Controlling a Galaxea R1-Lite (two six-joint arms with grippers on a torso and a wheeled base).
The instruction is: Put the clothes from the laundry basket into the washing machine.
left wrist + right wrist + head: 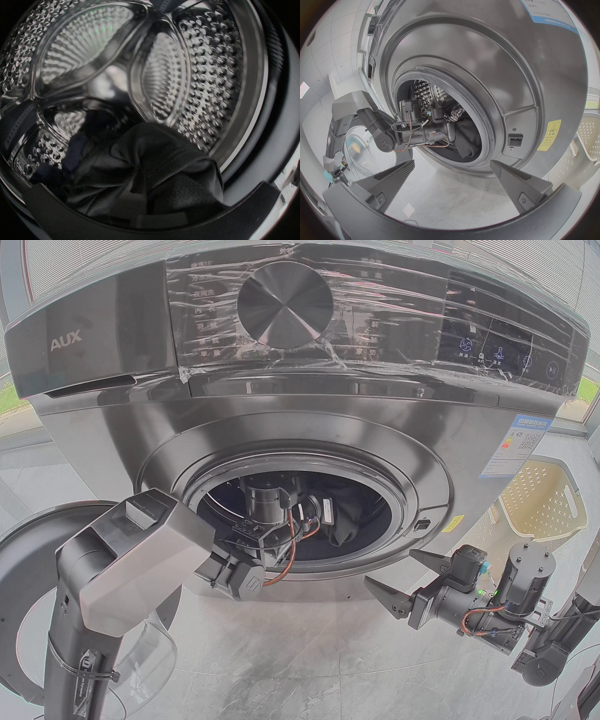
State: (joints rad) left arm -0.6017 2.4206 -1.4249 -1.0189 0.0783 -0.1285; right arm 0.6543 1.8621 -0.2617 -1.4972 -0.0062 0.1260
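left arm at the drum mouth, right gripper idle outside

you will find the washing machine (312, 421) with its door (25, 590) swung open on the robot's left. a dark garment (162, 168) lies heaped at the bottom of the drum (212, 72), close behind the front lip. the left gripper (322, 513) is inside the opening, just beside that garment; its jaws are nearly together, but you cannot tell whether they are clamped on cloth. the right gripper (390, 566) hangs in front of the machine, below and to the right of the opening, its jaws wide apart and holding nothing. the cream laundry basket (544, 502) stands to the right of the machine.
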